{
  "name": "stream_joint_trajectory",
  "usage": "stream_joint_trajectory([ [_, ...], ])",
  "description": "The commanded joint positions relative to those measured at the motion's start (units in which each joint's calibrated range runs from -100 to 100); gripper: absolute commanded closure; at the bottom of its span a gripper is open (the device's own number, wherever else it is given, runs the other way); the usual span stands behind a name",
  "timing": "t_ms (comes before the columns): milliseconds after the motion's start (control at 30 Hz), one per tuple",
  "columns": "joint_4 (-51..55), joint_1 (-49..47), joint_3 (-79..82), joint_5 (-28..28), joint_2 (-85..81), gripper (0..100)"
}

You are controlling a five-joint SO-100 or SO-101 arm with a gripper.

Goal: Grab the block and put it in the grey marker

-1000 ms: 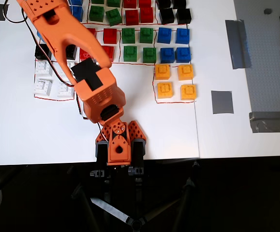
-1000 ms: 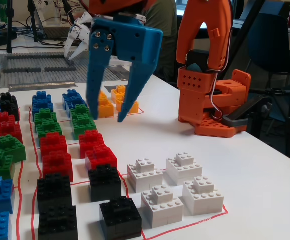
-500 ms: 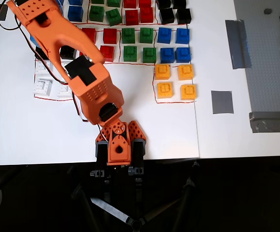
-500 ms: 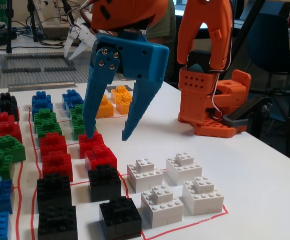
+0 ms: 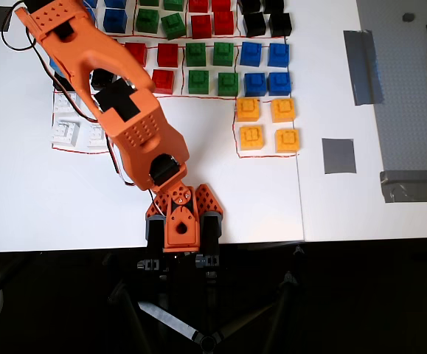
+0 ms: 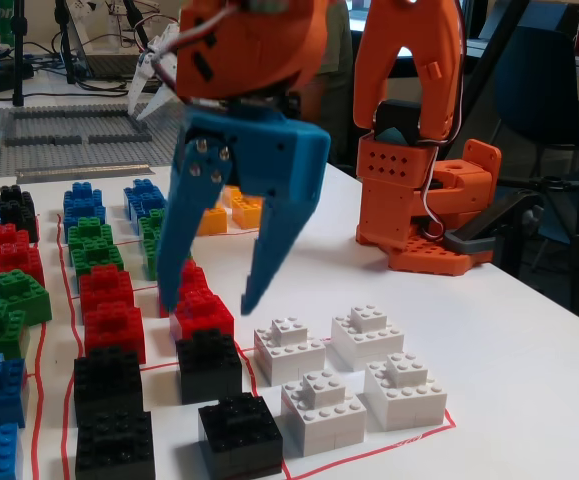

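Several black bricks stand inside a red outline at the near left of the fixed view; the block (image 6: 209, 365) closest to my gripper sits just in front of a red brick (image 6: 201, 312). My blue gripper (image 6: 209, 303) hangs open, fingers pointing down, straddling that red brick a little above and behind the block, and holds nothing. In the overhead view the orange arm (image 5: 128, 122) hides the gripper and most of the black bricks; one black brick (image 5: 101, 76) shows through. The grey marker (image 5: 338, 155) lies bare on the table at the right, beyond the yellow bricks (image 5: 268, 124).
Rows of red, green and blue bricks (image 6: 94, 245) fill the outlined grid. White bricks (image 6: 369, 375) sit right of the black ones. The arm's base (image 6: 419, 210) stands behind. A long grey tape strip (image 5: 360, 66) and a grey baseplate (image 5: 412, 81) lie right of the marker.
The gripper has come down and moved nearer in the fixed view, from over the green and yellow bricks to over the red one beside the black bricks. It stayed open.
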Motion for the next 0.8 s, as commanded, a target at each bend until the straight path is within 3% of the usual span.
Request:
stream_joint_trajectory([
  [0, -1.8, -0.3, -2.2, -0.4, -3.5, 78],
  [767, -7.0, -0.4, 2.6, 0.1, -2.0, 75],
])
